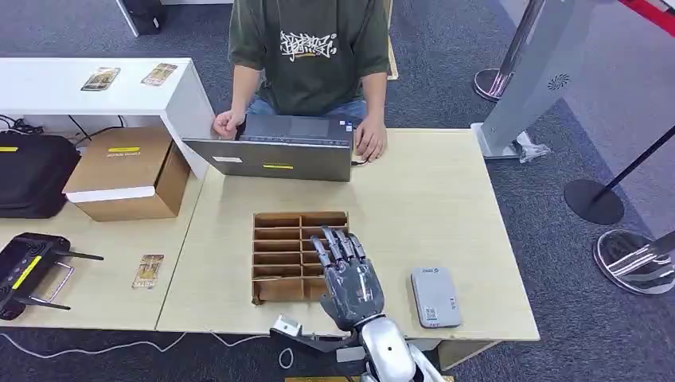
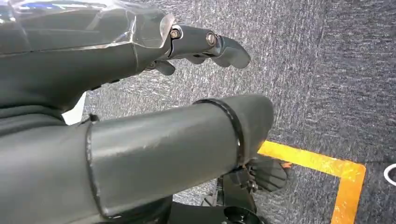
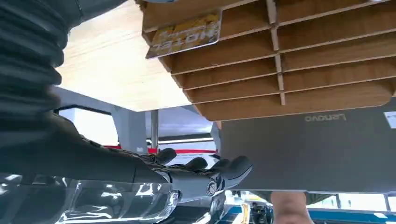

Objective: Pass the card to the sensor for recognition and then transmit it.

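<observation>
Right hand point(image 1: 348, 274) hovers flat, fingers spread, over the slotted card box point(image 1: 280, 255) by the counter's point(image 1: 446, 207) near edge; a card point(image 3: 186, 33) sits inside.

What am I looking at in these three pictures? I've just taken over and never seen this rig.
It is a humanoid robot with two arms and many-fingered hands. The head view looks down at a table. The right hand hovers open over a cardboard divider box, holding nothing. A grey card reader lies beside it, and a person sits opposite behind a laptop. The right wrist view, which is turned, looks past that hand at the box, where a yellow card stands in a slot. The left wrist view shows the left hand empty above carpet.
</observation>
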Motion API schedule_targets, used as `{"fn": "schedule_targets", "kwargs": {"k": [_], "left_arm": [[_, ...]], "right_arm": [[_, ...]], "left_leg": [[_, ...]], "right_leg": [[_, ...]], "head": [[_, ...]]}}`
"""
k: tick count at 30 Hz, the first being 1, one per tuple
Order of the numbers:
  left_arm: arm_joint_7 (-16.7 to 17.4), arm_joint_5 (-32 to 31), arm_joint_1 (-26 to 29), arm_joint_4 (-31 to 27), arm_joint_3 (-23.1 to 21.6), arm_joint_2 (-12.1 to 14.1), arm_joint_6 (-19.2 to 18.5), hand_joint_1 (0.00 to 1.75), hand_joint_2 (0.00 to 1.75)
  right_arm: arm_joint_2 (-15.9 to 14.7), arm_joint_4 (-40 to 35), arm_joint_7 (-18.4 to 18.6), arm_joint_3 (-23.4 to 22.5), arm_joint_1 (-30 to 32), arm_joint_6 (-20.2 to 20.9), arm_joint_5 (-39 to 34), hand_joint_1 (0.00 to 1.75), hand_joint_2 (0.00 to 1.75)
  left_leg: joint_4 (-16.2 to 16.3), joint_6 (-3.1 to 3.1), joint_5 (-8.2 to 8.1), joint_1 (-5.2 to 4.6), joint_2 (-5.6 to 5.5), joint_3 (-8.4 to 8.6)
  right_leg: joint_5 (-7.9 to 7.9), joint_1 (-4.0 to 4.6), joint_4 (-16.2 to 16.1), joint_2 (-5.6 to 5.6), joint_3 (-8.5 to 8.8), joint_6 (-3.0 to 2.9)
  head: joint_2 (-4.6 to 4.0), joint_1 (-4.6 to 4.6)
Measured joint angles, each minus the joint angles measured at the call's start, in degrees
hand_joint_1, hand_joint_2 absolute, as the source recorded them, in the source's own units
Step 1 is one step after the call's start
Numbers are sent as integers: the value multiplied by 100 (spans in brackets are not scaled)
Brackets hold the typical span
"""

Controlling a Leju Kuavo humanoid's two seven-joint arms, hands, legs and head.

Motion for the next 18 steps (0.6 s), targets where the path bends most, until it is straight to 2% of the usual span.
{"fn": "schedule_targets", "kwargs": {"k": [7, 11, 18], "left_arm": [[-44, 61, 60, 0, 0, -4, 15, 0, 0], [-44, 114, 76, 0, 0, -2, 22, 0, 0], [-44, 140, 102, 0, 2, -2, 26, 0, 0]], "right_arm": [[48, 155, 207, 148, -78, 321, 22, 0, 175], [46, 166, 363, 221, -103, 647, 52, 0, 175], [24, 107, 455, 299, -117, 968, 50, 0, 175]], "left_leg": [[0, 0, 0, 0, 0, 0], [0, 0, 0, 0, 0, 0], [0, 0, 0, 0, 0, 0]], "right_leg": [[-1, 0, 0, 0, -1, 0], [0, 0, 0, 0, -1, 0], [0, 0, 0, 1, -2, 0]], "head": [[0, -2], [0, 0], [0, -2]]}}
